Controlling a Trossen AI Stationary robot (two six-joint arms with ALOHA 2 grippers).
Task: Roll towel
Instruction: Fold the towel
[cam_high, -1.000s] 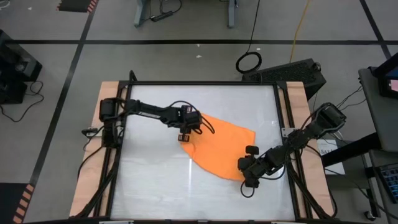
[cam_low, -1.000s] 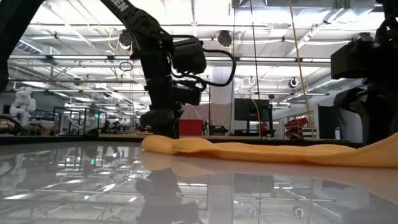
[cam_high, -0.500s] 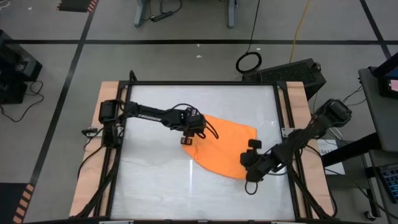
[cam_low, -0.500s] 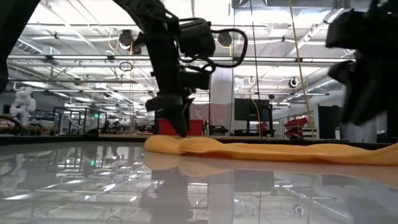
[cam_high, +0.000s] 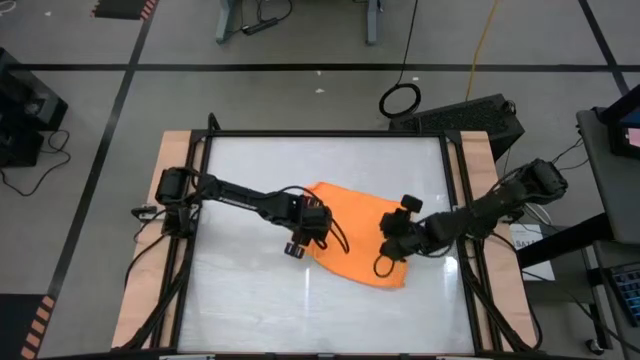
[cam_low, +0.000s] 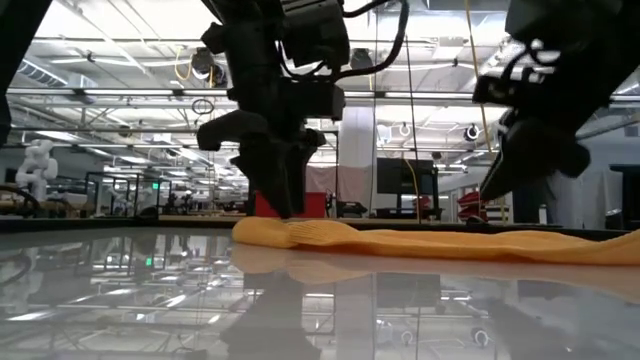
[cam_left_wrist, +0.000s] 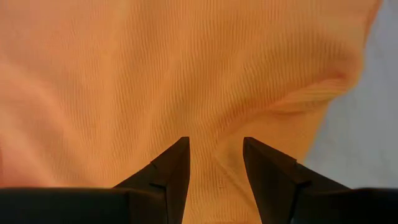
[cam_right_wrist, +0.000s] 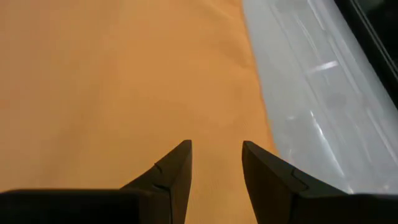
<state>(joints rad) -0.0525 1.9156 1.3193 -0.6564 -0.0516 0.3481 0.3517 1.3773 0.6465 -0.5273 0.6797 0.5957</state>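
Note:
The orange towel (cam_high: 352, 222) lies flat on the glossy white table (cam_high: 250, 295), right of centre, and shows as a low strip in the low view (cam_low: 430, 243). My left gripper (cam_high: 297, 246) points down over the towel's left end (cam_low: 270, 230). It is open, and cloth shows through the gap (cam_left_wrist: 216, 149). My right gripper (cam_high: 388, 250) hangs slanted over the towel's right part, near the towel's edge (cam_right_wrist: 258, 112). It is open (cam_right_wrist: 216, 152) and well above the cloth (cam_low: 497, 185). My left gripper comes from above with its fingertips (cam_low: 283, 208) close over the towel's left end. I cannot tell whether they touch the cloth; nothing is pinched between them.
A black frame (cam_high: 320, 135) rims the table, with wooden strips along the left and right sides (cam_high: 150, 250). Bare table lies left of and nearer than the towel. Cables and equipment lie on the floor beyond the far edge.
My left gripper has moved toward the table's near edge along the towel's left side, rising a little and rolling. My right gripper has risen from the towel's near-right corner and swung toward the far edge and left, turning, and now hangs over the cloth.

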